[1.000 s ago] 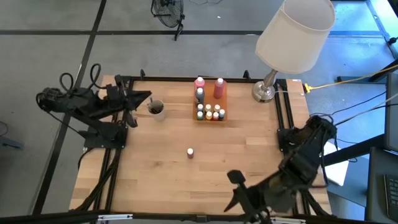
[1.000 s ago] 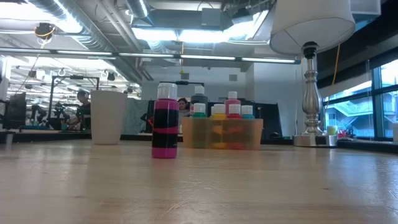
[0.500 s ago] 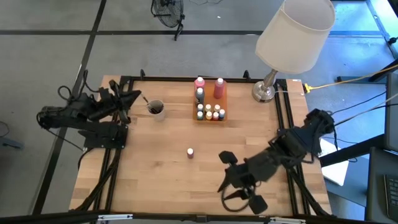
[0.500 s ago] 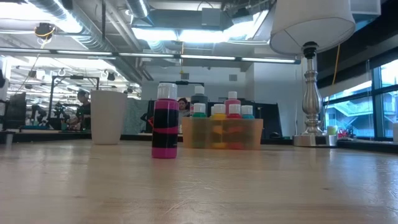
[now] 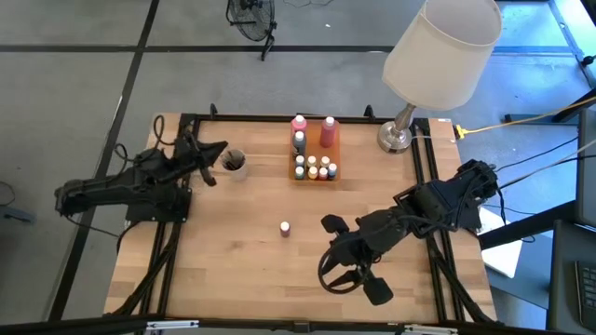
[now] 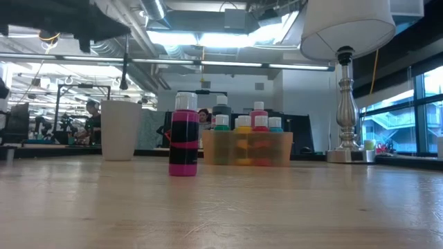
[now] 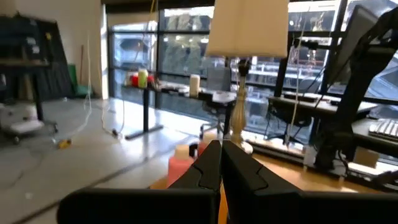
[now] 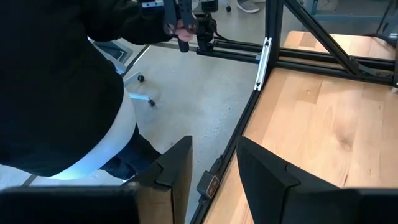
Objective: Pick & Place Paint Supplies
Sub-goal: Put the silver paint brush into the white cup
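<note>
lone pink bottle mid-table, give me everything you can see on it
The lone bottle is small with a white cap, a bright pink body and a dark band round its middle, and looks like plastic. It stands upright on the wooden table, near the centre, apart from the tray of other bottles behind it. Nothing touches it, and neither gripper is near.

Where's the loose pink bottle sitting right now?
In the high view the pink bottle stands alone mid-table, apart from the tray of bottles at the far edge, with the right gripper hovering off to its right near the front.
</note>
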